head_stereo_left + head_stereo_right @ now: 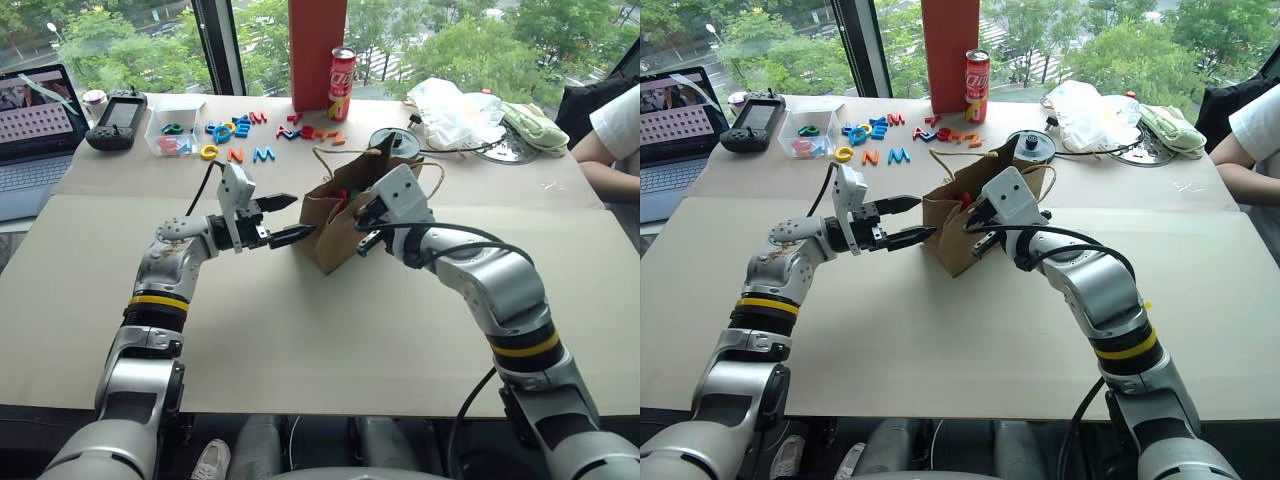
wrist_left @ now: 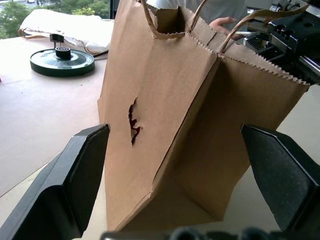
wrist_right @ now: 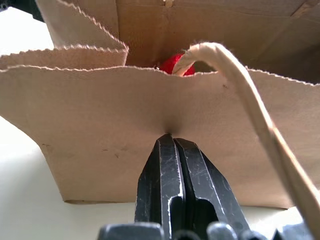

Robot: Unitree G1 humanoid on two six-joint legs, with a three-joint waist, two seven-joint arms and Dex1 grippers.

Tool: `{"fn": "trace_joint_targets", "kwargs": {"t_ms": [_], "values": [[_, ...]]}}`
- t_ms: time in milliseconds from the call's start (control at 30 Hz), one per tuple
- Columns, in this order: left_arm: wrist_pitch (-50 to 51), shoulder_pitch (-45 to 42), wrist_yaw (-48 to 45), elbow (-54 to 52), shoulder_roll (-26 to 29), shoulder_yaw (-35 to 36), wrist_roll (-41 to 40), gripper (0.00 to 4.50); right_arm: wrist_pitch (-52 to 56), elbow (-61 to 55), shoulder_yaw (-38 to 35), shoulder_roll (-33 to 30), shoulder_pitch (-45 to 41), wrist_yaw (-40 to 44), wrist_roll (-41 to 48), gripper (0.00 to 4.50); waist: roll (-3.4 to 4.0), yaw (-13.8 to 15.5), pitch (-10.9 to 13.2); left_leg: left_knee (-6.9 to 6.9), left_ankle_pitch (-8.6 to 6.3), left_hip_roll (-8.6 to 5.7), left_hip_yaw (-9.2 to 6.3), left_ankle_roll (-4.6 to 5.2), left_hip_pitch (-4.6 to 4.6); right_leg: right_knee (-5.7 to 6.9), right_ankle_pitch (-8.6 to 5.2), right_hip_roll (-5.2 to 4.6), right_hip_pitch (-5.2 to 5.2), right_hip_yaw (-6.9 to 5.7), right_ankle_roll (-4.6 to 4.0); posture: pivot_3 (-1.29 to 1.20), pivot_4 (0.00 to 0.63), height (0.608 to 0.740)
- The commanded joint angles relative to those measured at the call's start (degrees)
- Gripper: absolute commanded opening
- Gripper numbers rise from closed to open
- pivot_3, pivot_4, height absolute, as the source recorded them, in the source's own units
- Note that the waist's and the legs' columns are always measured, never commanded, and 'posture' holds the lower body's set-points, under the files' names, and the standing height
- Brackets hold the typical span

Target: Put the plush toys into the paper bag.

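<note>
both arms reach forward over the pale table (image 1: pixel 330 330) toward the paper bag (image 1: pixel 335 235), which stands upright near the table's middle, mouth up, its twisted cord handles looping above the rim. the bag sits turned at an angle, one corner edge toward the robot. the right gripper (image 3: pixel 172 145) is clenched on the bag's near wall just under the serrated rim, the paper puckered where the two black fingers meet. inside the mouth, a bit of the red chili plush (image 3: pixel 175 65) peeks over that wall; its long axis cannot be made out. the left gripper (image 1: pixel 285 220) points level at the bag's left side with its fingers spread wide, released, holding nothing, the bag's torn side panel between them but apart from both. beyond the bag lie coloured plastic letters (image 1: pixel 235 130), a red can (image 1: pixel 342 83) and a white plastic bag (image 1: pixel 455 110).
</note>
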Motion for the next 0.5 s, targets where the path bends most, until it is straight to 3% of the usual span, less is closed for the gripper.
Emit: {"fn": "trace_joint_targets", "kwargs": {"t_ms": [33, 200, 500], "values": [[1.88, 1.84, -0.15, -6.45, -0.58, -1.06, -0.89, 4.5, -1.04, -0.77, -0.52, 1.37, -2.04, -0.23, -1.5, 0.03, 0.0, -0.06, 0.0, 0.0, 0.0, 0.0, 0.0, 0.0, 0.0, 0.0, 0.0, 0.0, 0.0, 0.0, 0.0, 0.0, 0.15, 0.739], [2.3, 3.29, 1.65, -8.48, -1.5, -1.8, 0.31, 4.5, -0.48, -0.01, -1.11, 3.37, -2.38, -0.28, -2.34, 0.03, 0.0, -0.04, 0.0, 0.02, 0.0, 0.04, 0.0, 0.0, 0.03, 0.03, 0.0, 0.03, 0.0, -0.02, 0.0, 0.0, 0.15, 0.739], [-4.88, 0.64, 11.54, -1.4, -5.87, -3.02, 8.05, 4.5, 0.1, 0.28, -1.58, 4.63, -2.75, 0.09, -3.02, 0.03, 0.01, 0.07, -0.01, 0.06, 0.0, 0.0, -0.01, 0.0, 0.05, 0.04, 0.01, 0.01, 0.05, -0.01, 0.0, 0.0, 0.15, 0.739]]}}
